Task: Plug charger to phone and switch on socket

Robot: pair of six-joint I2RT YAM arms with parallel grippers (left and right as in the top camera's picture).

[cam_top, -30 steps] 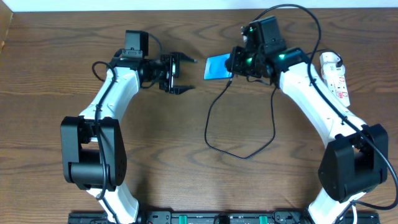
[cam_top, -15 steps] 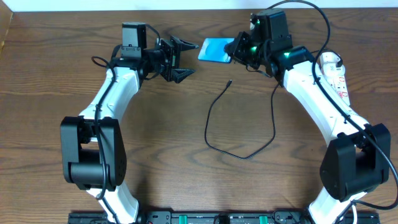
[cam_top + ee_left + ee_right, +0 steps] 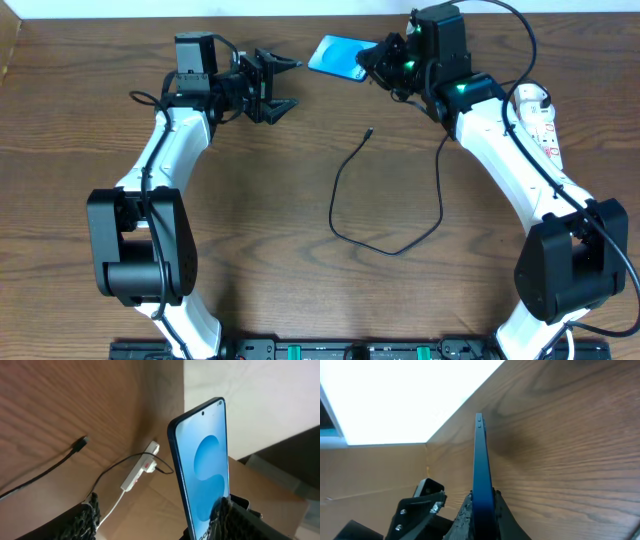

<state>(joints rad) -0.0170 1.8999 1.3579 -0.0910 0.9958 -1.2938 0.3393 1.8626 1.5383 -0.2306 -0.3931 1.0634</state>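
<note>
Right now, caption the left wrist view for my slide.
Upright phone in front, charger tip lying unplugged on the table, white socket behind.

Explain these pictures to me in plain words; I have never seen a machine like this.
This is a robot with two white arms, a left arm and a right arm, at a wooden table. The wide picture looks down from above, and the other two come from a camera on each wrist. The right gripper is shut on the blue-screened phone. The left gripper is open and empty, facing the phone. On the table lie the black charger cable, its small tip free, and the white socket strip on the right.
</note>
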